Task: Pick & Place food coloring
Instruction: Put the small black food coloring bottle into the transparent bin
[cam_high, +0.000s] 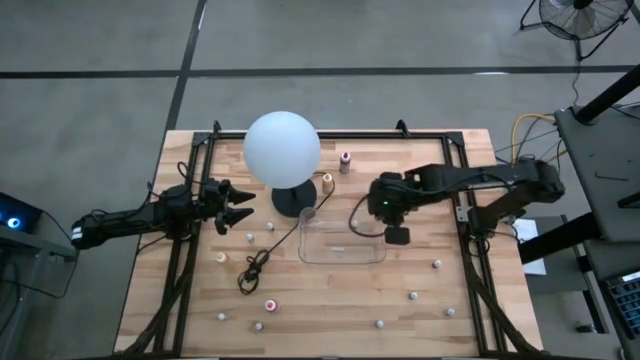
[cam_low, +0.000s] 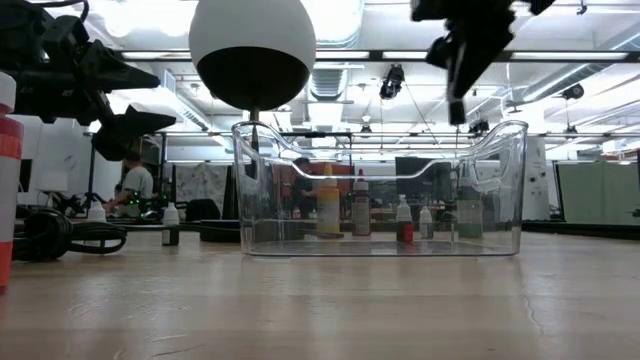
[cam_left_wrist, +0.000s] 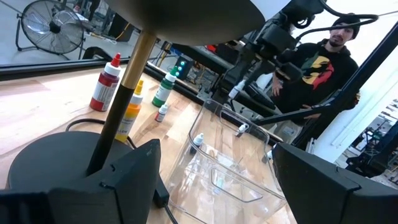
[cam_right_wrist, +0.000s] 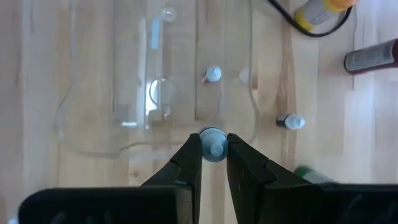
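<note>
Right gripper (cam_right_wrist: 214, 148) clamped a white-capped food coloring bottle (cam_right_wrist: 212, 144) hanging cap-up, clear tray (cam_right_wrist: 93, 146) directly beneath; left gripper (cam_high: 236, 206) open, empty, farther off.

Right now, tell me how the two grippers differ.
The right gripper is shut on a small bottle; the left gripper is open and holds nothing. The right gripper hangs over the clear tray, pointing down; the left gripper lies level beside the lamp base. Both are dark, with two fingers.
</note>
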